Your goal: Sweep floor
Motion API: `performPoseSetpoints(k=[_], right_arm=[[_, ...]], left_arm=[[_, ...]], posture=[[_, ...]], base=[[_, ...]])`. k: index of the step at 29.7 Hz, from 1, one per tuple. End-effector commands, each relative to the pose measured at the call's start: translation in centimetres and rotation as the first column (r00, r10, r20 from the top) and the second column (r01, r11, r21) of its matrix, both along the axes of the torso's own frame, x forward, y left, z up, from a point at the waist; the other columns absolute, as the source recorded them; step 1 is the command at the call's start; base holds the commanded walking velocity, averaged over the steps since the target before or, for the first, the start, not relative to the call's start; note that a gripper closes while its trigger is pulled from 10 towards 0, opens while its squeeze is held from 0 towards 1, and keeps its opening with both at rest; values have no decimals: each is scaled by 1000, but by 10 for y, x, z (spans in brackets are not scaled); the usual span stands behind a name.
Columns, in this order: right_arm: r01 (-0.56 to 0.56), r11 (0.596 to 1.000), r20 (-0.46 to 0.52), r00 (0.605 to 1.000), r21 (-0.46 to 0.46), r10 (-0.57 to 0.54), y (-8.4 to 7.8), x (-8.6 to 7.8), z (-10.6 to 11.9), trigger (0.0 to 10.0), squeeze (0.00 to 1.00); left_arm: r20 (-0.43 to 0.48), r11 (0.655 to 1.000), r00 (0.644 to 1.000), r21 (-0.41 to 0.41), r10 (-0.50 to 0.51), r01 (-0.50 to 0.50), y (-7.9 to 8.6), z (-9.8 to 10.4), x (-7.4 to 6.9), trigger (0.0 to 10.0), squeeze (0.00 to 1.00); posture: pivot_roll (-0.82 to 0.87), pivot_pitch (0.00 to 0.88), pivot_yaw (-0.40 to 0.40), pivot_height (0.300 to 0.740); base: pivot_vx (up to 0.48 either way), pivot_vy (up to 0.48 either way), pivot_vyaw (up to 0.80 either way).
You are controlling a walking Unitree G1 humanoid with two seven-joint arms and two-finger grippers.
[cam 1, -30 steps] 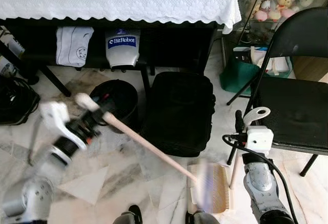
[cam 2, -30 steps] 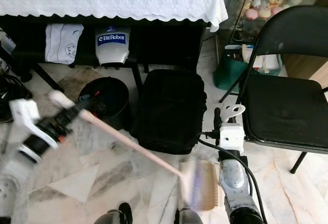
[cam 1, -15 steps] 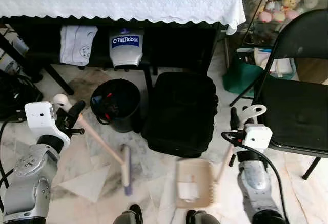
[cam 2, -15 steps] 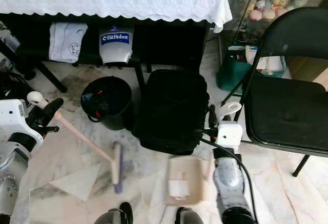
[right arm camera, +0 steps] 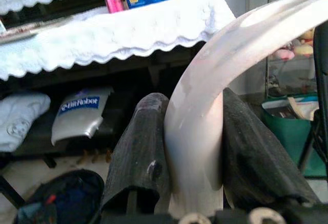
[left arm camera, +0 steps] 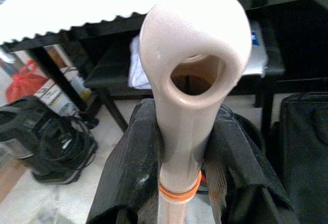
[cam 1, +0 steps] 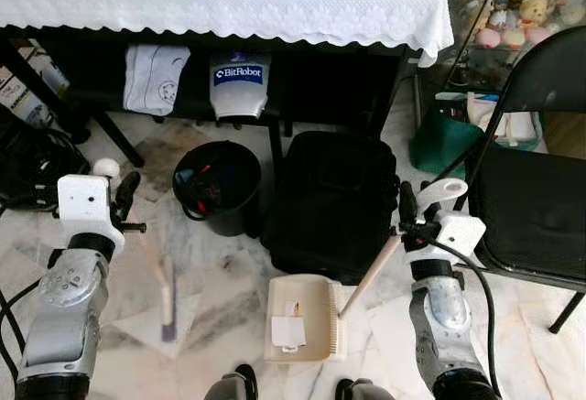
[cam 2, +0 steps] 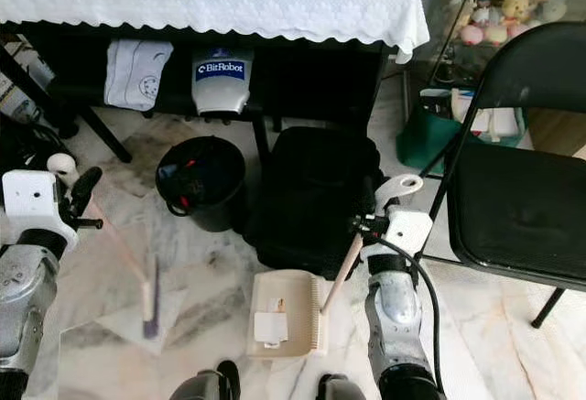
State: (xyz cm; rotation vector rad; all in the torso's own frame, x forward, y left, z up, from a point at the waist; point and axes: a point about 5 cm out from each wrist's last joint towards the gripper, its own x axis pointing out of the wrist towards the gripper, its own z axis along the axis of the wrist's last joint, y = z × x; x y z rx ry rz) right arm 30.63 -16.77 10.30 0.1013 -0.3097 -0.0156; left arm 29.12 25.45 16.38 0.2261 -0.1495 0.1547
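The left pincer (cam 1: 117, 200) is clamped on the broom (cam 1: 161, 276) handle, and the broom head has swung back to the robot's left since a moment ago, well apart from the dustpan (cam 1: 302, 319). The dustpan now lies flat on the marble floor (cam 1: 224, 281) with a scrap of paper (cam 1: 288, 329) inside; the right pincer (cam 1: 409, 220) grips its handle. One sweep stroke looks finished, and another seems likely.
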Motion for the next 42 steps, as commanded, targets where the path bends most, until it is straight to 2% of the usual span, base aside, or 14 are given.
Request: performPoseSetpoints(k=[1,6,10,13,18,24,26,28,31,34,36,42], right_arm=[[3,999,70,998,33,-6,0,1,17,10000,0],[16,999,110,994,34,-20,-5,-1,28,10000,0],[33,998,128,991,60,-40,-10,-1,37,10000,0],[42,997,140,989,66,-51,-9,1,48,10000,0],[50,998,141,989,45,-55,-7,3,57,10000,0],[68,997,115,991,41,-72,-12,1,54,10000,0],[59,997,115,991,44,-63,-8,1,54,10000,0],[56,998,117,991,37,-60,-5,0,57,10000,0],[60,997,116,991,39,-64,-6,1,58,10000,0],[59,998,99,993,29,-62,-7,2,55,10000,0],[48,998,95,994,32,-51,-4,3,56,10000,0],[33,998,109,993,50,-38,-1,8,64,10000,0]], left_arm=[[59,999,998,3,33,-33,-2,3,-7,10000,0],[73,998,996,-56,46,-42,-12,-6,-15,10000,0],[72,997,996,-58,49,-45,-18,-11,-15,10000,0],[83,992,993,-102,82,-73,-21,-14,-17,10000,0],[95,990,995,-140,44,-30,-34,-18,-23,10000,0],[119,986,993,-167,27,-7,-44,-16,-19,10000,0],[113,978,994,-206,-8,32,-55,-17,-21,10000,0],[107,979,992,-187,-66,85,-64,-19,-25,10000,0],[105,982,993,-175,-59,77,-64,-19,-26,10000,0],[118,980,993,-198,31,-7,-55,-16,-31,10000,0],[109,983,992,-179,64,-44,-49,-18,-35,10000,0],[123,979,989,-194,81,-57,-45,-15,-31,10000,0]], posture=[[-9,144,71,740],[-19,118,66,740],[-29,93,61,740],[-38,56,52,740],[-48,14,43,740],[-8,0,27,740],[-8,0,28,740],[-16,0,30,740],[-15,0,33,740],[-11,0,34,740],[6,0,28,740],[3,0,25,740]], base=[[0,0,0],[0,0,0],[0,0,0],[0,0,0],[0,0,0],[0,0,181],[0,0,763],[0,0,756],[0,0,760],[0,0,763],[0,0,763],[0,0,763]])
